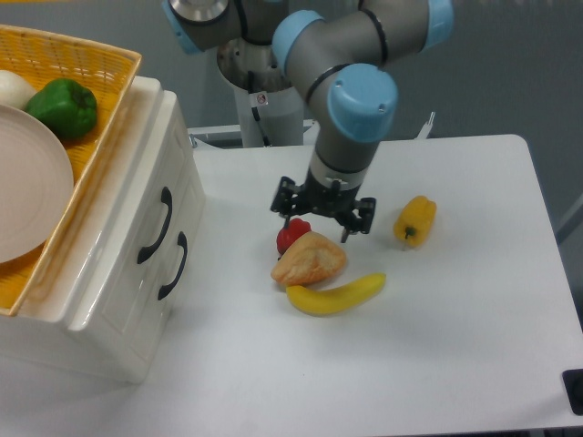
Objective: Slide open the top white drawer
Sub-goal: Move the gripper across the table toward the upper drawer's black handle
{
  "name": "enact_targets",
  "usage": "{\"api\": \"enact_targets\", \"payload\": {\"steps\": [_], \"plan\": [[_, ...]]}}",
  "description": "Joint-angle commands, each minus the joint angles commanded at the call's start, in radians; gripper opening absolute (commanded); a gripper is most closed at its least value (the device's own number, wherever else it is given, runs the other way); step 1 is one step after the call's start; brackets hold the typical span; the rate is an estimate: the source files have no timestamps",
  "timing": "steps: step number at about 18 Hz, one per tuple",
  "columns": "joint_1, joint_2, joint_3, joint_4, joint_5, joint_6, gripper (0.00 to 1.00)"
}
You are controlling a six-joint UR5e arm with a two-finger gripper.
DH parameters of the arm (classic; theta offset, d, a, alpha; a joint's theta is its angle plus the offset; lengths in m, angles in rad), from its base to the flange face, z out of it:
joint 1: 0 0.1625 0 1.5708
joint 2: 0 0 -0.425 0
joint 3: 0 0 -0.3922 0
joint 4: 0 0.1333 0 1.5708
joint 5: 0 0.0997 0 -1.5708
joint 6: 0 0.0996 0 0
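Observation:
The top white drawer (138, 202) is the upper of two glossy fronts on the cabinet at the left, and it sits flush and shut. Its curved black handle (155, 226) is free. The lower drawer's handle (173, 266) lies just below and to the right. My gripper (322, 213) hangs open over the middle of the table with nothing between its fingers. It is well to the right of the handles, just behind a red pepper (291, 234).
A pastry (310, 259), a banana (337, 293) and a yellow pepper (415, 220) lie on the white table (455, 346). On the cabinet, a yellow basket (91, 64) holds a green pepper (62, 106) and a plate (27, 191).

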Motion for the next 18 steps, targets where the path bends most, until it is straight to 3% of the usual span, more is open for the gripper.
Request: {"api": "enact_targets", "payload": {"steps": [6,11,18], "plan": [[-0.038,0.017,0.005,-0.061,-0.045,-0.058,1.0],[-0.09,0.015,0.006,-0.066,-0.054,-0.1,1.0],[-0.107,0.015,0.006,-0.101,-0.115,-0.108,1.0]]}}
